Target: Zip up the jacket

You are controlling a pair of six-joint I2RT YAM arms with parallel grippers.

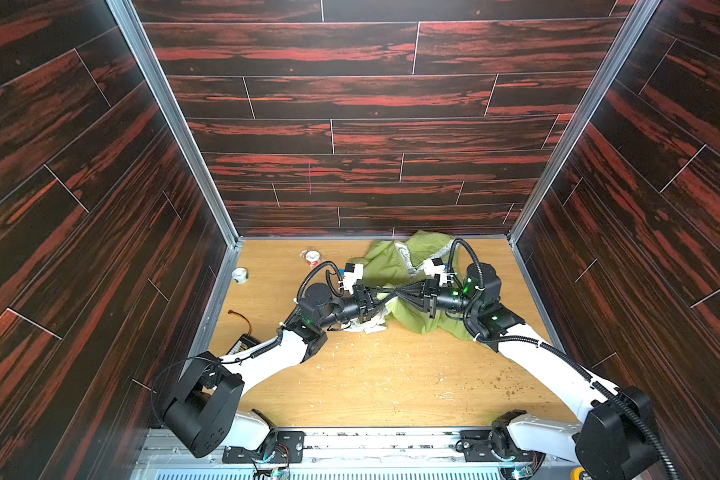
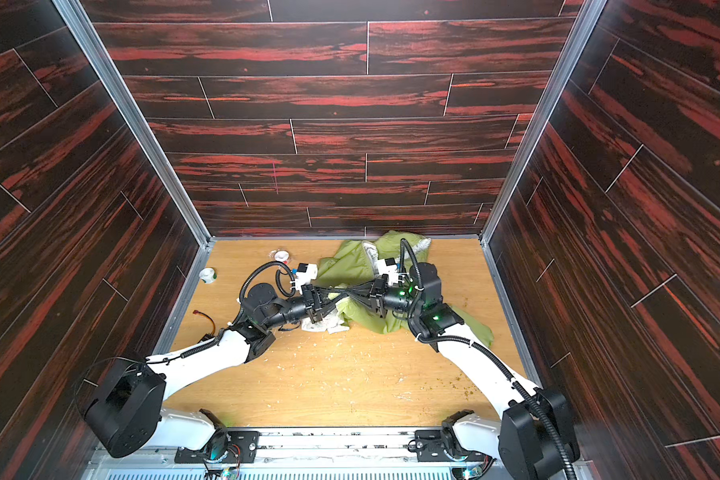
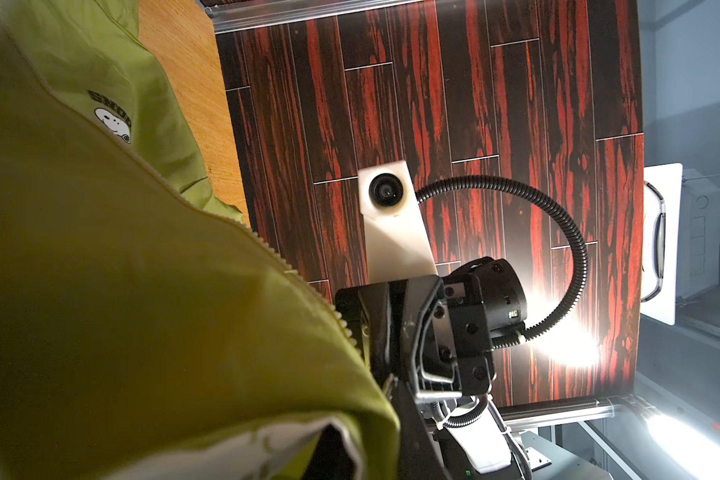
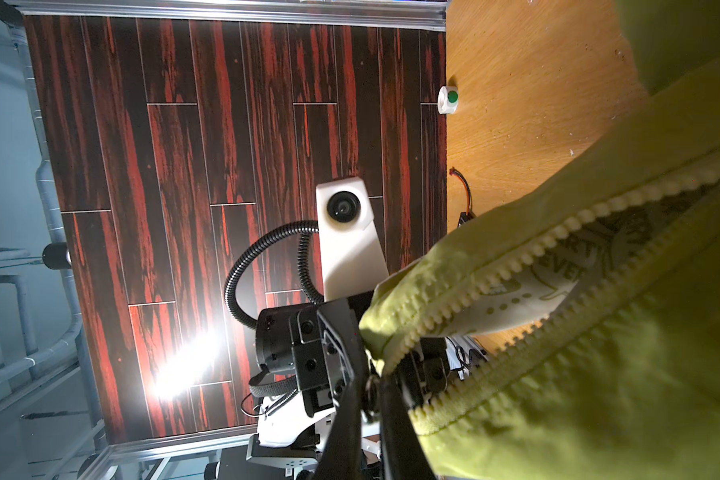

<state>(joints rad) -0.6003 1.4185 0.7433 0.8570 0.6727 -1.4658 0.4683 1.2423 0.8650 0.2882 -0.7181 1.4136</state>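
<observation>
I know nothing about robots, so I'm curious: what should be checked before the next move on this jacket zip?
1. Left hand pinching the jacket: ok.
2. Right hand closed at the end of the zip: ok.
3. Right hand's grip placed to slide the zip: cannot tell.
4. Zip closed along its length: not ok, lining shows between the rows.
5. Jacket lying flat: not ok, bunched.
</observation>
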